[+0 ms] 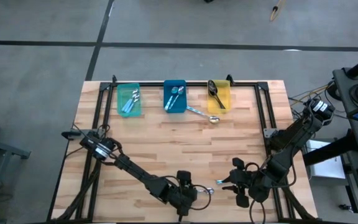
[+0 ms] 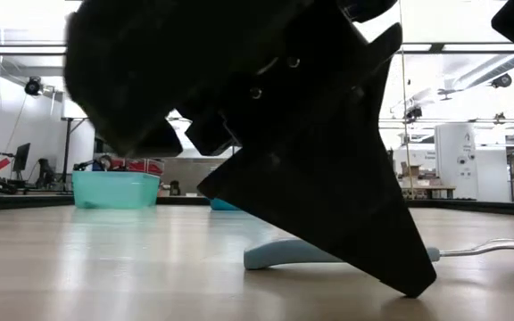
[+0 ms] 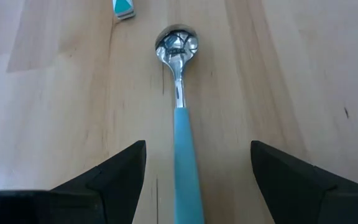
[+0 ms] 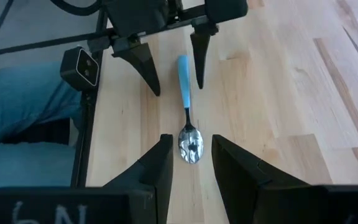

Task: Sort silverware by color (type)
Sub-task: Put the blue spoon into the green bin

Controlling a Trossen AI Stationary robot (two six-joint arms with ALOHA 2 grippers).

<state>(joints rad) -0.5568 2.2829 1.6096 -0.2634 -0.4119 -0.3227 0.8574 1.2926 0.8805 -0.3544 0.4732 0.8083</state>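
**Both grippers flank one blue-handled spoon at the near edge**

A blue-handled spoon (image 3: pixel 178 93) lies flat on the wooden table (image 1: pixel 166 149) at about 6 o'clock, between the two arms. The left gripper (image 4: pixel 174 59) has its fingers spread wide, one on each side of the handle and not touching it. The right gripper (image 4: pixel 190 163) faces it from the bowl end, fingers also apart, with the shiny bowl just ahead of its tips.

Around 12 o'clock stand three bins. The teal bin (image 1: pixel 128 99) holds blue-handled spoons, the blue bin (image 1: pixel 174 96) holds more, and the yellow bin (image 1: pixel 219 95) holds a dark spoon (image 1: pixel 215 94). A second loose spoon (image 1: pixel 202 114) lies just in front of the blue and yellow bins.

The teal-and-white end of another utensil's handle lies near the spoon's bowl; any writing on it is unreadable.
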